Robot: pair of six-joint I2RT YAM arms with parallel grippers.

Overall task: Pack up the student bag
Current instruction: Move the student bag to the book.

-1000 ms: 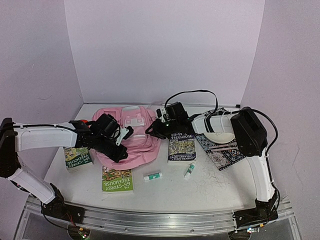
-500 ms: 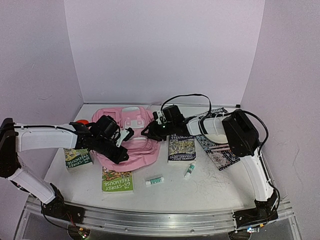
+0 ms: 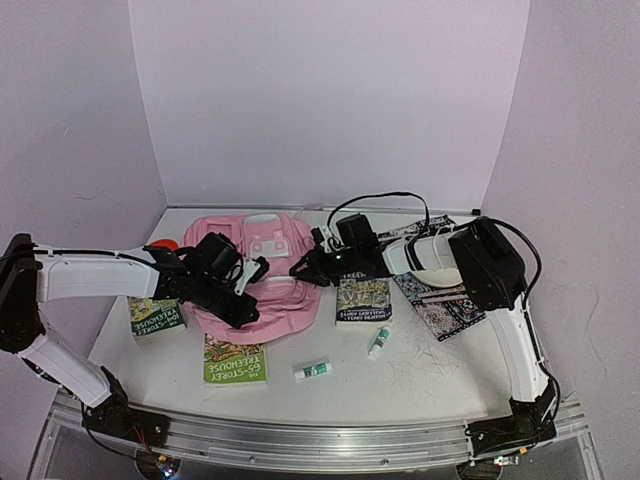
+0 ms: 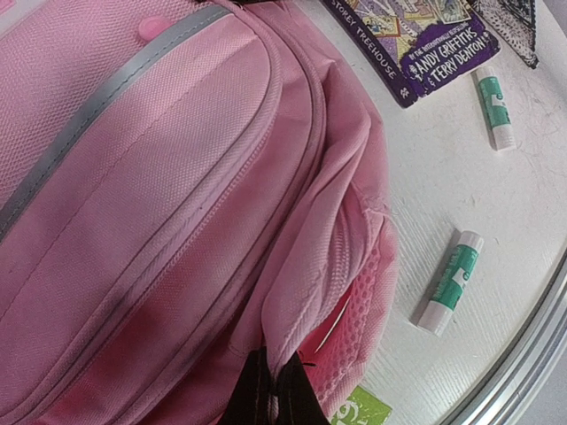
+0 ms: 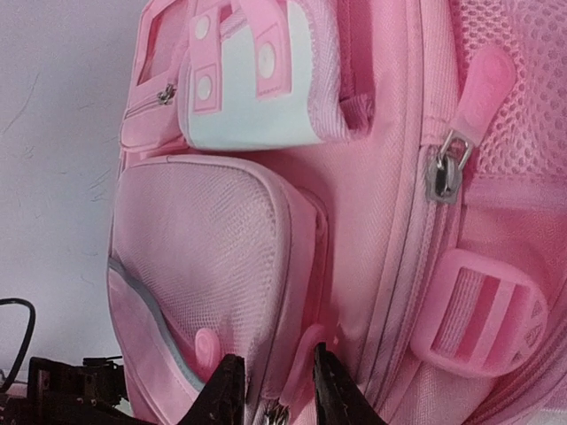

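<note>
The student bag (image 3: 262, 262) is a pink backpack lying flat at the middle left of the table. My left gripper (image 3: 243, 300) is at its near edge. In the left wrist view that gripper (image 4: 275, 400) is shut on a raised fold of the bag's fabric (image 4: 301, 319) beside the mesh side pocket. My right gripper (image 3: 303, 268) is at the bag's right side. In the right wrist view its fingers (image 5: 279, 390) stand apart, astride a pocket seam, and a pink zip pull (image 5: 301, 367) lies against the right finger.
A green Treehouse book (image 3: 235, 358) lies in front of the bag, and another book (image 3: 157, 315) lies to its left. A purple book (image 3: 363, 299) and a patterned notebook (image 3: 445, 300) lie to the right. Two glue sticks (image 3: 312, 371) (image 3: 378, 342) lie near the front.
The right gripper moved in over the bag's right side and its jaws narrowed. The bag shifted slightly. The nearer glue stick rolled toward the front edge. The left gripper kept its grip.
</note>
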